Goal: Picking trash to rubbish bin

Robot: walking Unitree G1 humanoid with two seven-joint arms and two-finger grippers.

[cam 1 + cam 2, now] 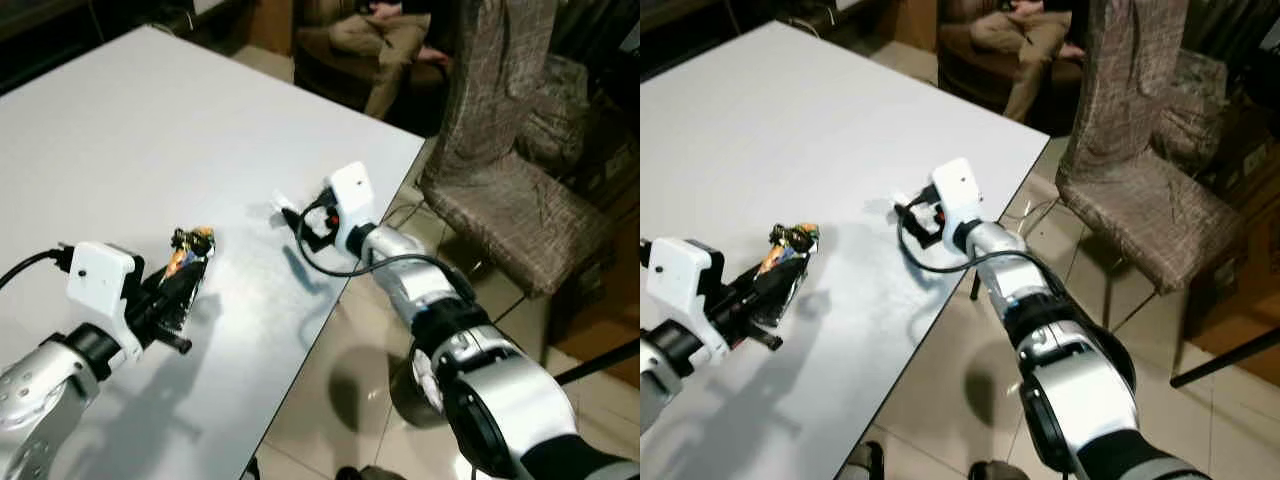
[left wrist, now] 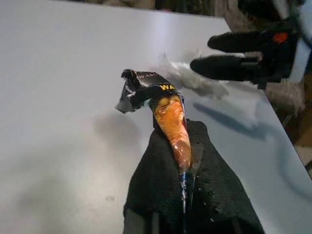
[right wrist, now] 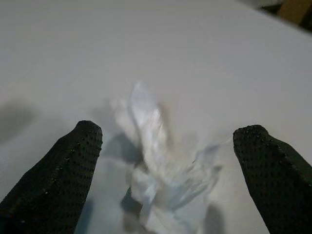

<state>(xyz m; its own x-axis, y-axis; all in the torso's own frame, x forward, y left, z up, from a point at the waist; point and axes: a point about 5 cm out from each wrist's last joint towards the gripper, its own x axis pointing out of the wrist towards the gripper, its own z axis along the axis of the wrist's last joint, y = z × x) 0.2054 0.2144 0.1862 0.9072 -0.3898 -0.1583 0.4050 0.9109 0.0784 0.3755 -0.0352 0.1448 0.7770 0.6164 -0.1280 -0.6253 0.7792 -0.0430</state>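
Gripping an orange-and-black snack wrapper (image 2: 168, 117) between its clenched fingers (image 2: 156, 190), the left pincer (image 1: 185, 275) holds it just above the white worktop (image 1: 140, 130), the wrapper's crumpled black end sticking out past the fingertips. Near the worktop's right edge, the right pincer (image 3: 168, 170) has its two black fingers spread wide on either side of a crumpled white tissue (image 3: 156, 161) that lies on the surface. A fabric-covered chair (image 1: 520, 190) stands beside the worktop, and a seated person (image 1: 385, 35) shows beyond it.
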